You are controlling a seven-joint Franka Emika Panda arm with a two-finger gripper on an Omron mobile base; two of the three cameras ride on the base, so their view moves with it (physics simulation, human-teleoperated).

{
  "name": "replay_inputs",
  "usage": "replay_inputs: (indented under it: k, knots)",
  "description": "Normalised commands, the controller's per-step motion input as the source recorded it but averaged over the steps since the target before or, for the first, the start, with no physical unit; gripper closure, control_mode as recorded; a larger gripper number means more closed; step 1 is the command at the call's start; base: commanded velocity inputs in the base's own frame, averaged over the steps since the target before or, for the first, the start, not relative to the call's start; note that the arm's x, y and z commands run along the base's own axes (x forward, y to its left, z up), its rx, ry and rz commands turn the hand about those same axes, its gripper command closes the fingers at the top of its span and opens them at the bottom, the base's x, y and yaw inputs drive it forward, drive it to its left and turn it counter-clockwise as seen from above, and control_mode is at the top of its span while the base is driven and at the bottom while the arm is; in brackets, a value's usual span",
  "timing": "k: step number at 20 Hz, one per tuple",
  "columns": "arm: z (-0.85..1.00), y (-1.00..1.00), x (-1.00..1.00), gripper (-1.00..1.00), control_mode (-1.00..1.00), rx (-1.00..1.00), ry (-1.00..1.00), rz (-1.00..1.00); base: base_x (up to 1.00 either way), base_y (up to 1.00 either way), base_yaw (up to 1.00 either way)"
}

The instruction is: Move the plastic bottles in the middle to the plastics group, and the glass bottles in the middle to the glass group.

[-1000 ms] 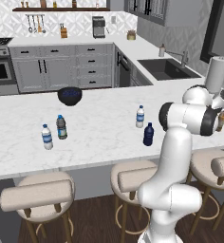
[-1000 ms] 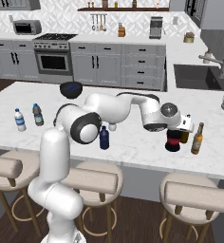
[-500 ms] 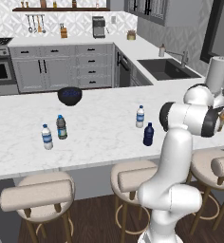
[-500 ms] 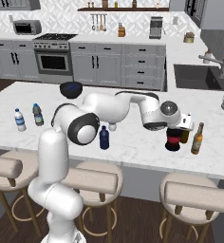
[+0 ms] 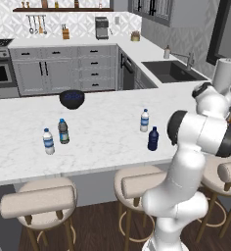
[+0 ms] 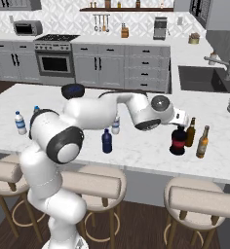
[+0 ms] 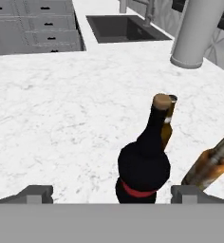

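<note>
Squat bottle (image 6: pixel 178 141) stands by beer bottles (image 6: pixel 196 137) at table's right; pincer (image 7: pixel 111 195) released and drawn back from it. Next: navy bottle (image 6: pixel 106 141), clear bottle (image 5: pixel 145 120) go left

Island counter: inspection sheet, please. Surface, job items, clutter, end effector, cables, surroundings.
Surface: white marble counter, dry, unmarked.
Job's things: squat red-label bottle stands upright beside two beer bottles; navy bottle and clear bottle wait mid-counter; plastics pair far left.
Clutter: dark bowl, paper towel roll.
End effector: open, fingers drawn back from the squat bottle, not gripping.
Cables: nothing seen.
Surroundings: sink, stove, stools.
</note>
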Motion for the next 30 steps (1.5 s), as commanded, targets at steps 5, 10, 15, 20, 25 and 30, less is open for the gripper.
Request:
replay_inputs:
  k: [5, 10, 15, 20, 25, 30]
  knots:
    - [0.53, 0.63, -0.33, -1.0, -1.0, -0.05, 0.21, 0.09, 0.0, 0.0, 0.0]
    - [0.26, 0.8, -0.21, -1.0, -1.0, -0.1, 0.29, 0.07, 0.0, 0.0, 0.0]
    - [0.0, 0.57, -0.53, -1.0, -1.0, 0.0, -0.07, 0.15, 0.0, 0.0, 0.0]
    - [0.01, 0.72, -0.51, -1.0, -1.0, 0.0, 0.0, 0.21, 0.0, 0.0, 0.0]
    - [0.22, 0.76, -0.18, -1.0, -1.0, 0.0, 0.03, 0.22, 0.0, 0.0, 0.0]
    - [0.23, 0.93, 0.0, -1.0, -1.0, -0.01, 0.1, 0.1, 0.0, 0.0, 0.0]
